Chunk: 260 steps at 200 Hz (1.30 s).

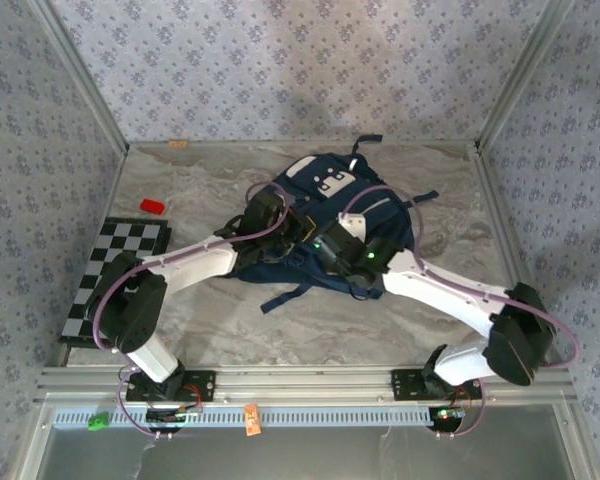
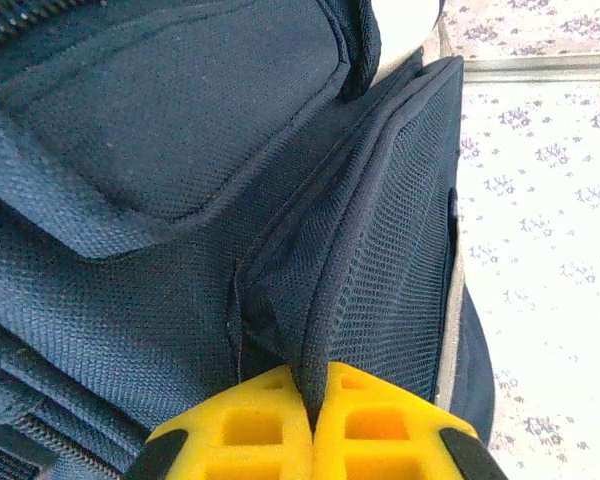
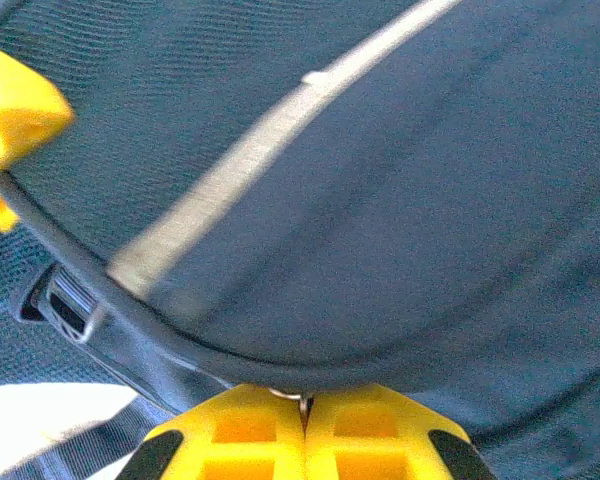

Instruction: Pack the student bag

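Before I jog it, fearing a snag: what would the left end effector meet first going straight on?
The student bag: the left end effector is shut on its fabric fold, with more navy fabric directly ahead.

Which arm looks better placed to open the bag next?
Right, probably: the right fingers grip a small metal piece, maybe a zipper pull, on the student bag; the left fingers only pinch fabric.

Navy student bag [image 1: 315,175], yellow fingers [image 2: 250,432], black-and-white checkered board [image 1: 130,240]

Bright, even light; right wrist view blurred, left wrist view sharp.
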Tool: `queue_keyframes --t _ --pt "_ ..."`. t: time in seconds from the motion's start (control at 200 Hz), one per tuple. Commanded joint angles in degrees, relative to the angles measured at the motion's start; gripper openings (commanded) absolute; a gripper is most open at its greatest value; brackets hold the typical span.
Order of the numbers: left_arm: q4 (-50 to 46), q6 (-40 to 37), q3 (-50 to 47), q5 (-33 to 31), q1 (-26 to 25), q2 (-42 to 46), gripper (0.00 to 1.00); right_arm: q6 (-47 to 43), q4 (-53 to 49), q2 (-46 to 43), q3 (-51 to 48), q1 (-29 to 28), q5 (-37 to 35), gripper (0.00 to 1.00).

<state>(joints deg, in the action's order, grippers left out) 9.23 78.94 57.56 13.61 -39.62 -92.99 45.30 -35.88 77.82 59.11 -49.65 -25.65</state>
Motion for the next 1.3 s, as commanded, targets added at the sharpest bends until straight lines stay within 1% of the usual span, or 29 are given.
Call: queue_keyframes --t 0.0,0.125,0.22,0.28,0.32,0.38,0.45,0.495,0.575,0.625,0.685,0.73,0.745,0.795,0.9,0.969,1.029,1.094,1.174,1.294 --pt "-2.09 -4.37 -1.89 1.36 4.11 3.35 0.00 -1.60 -5.97 -5.13 -3.96 3.86 0.34 0.00" --pt "-3.26 -7.25 -3.69 2.13 6.71 4.58 0.00 -5.05 -5.53 -9.41 -8.31 8.62 3.79 0.00" --pt "-6.60 -10.57 -1.84 3.96 8.38 4.02 0.00 -8.41 -3.40 -11.22 -10.98 13.92 8.29 0.00" --pt "-7.30 -12.82 -0.68 5.05 8.89 3.42 0.00 -12.01 -1.91 -11.55 -11.31 15.03 9.78 0.00" --pt "-7.22 -14.48 0.31 6.11 9.11 2.83 0.00 -13.84 -2.08 -11.39 -10.94 14.02 9.88 0.00" --pt "-5.81 -17.72 1.41 8.32 9.12 1.80 0.00 -14.49 -3.70 -10.86 -10.17 11.13 7.98 0.00" --pt "-8.30 -21.66 3.61 9.13 9.50 0.05 0.00 -14.41 -3.88 -10.76 -10.05 6.79 6.76 0.00" --pt "-10.23 -24.29 5.28 9.61 9.99 -1.17 0.00 -14.09 -2.62 -10.46 -10.08 3.83 7.47 0.00" --pt "-11.51 -27.43 8.32 10.17 10.89 -3.37 0.00 -11.59 1.11 -8.56 -9.59 -0.27 11.21 0.00" --pt "-12.09 -29.11 10.08 10.84 11.29 -4.57 0.04 -10.34 4.83 -6.73 -8.87 -2.05 13.65 0.00" --pt "-12.80 -30.91 11.57 11.87 11.66 -5.35 0.10 -8.40 7.29 -4.39 -7.14 -3.93 13.34 0.00" --pt "-12.93 -31.37 11.42 11.76 11.99 -5.15 0.18 -8.30 8.73 -2.52 -5.60 -4.61 13.23 0.00" --pt "-12.86 -31.46 11.12 11.71 12.16 -4.92 0.22 -8.14 8.92 -1.91 -5.09 -4.73 12.99 0.00" --pt "-12.45 -31.03 9.67 11.88 12.61 -3.64 0.32 -7.02 8.53 0.04 -3.52 -4.73 11.85 0.00" --pt "-10.28 -28.23 3.86 12.00 13.58 1.75 0.48 -5.87 7.72 1.75 -2.41 -4.40 10.58 0.00" --pt "-9.38 -24.97 -0.44 11.26 13.60 5.85 0.55 -5.62 8.52 1.38 -3.47 -4.40 10.33 0.00" --pt "-8.34 -21.13 -4.12 11.06 13.52 8.88 0.58 -5.64 9.40 0.92 -4.30 -4.47 10.87 0.00" --pt "-5.09 -14.60 -8.68 10.41 12.77 11.72 0.60 -5.06 8.87 0.59 -4.64 -4.49 10.58 0.00" --pt "0.89 -7.48 -13.84 8.80 10.17 13.67 0.61 -4.68 9.00 0.01 -5.09 -4.42 10.16 0.00" --pt "1.29 -2.08 -14.65 5.30 5.63 13.54 0.62 -4.67 9.49 -0.10 -5.15 -4.46 10.36 0.00"
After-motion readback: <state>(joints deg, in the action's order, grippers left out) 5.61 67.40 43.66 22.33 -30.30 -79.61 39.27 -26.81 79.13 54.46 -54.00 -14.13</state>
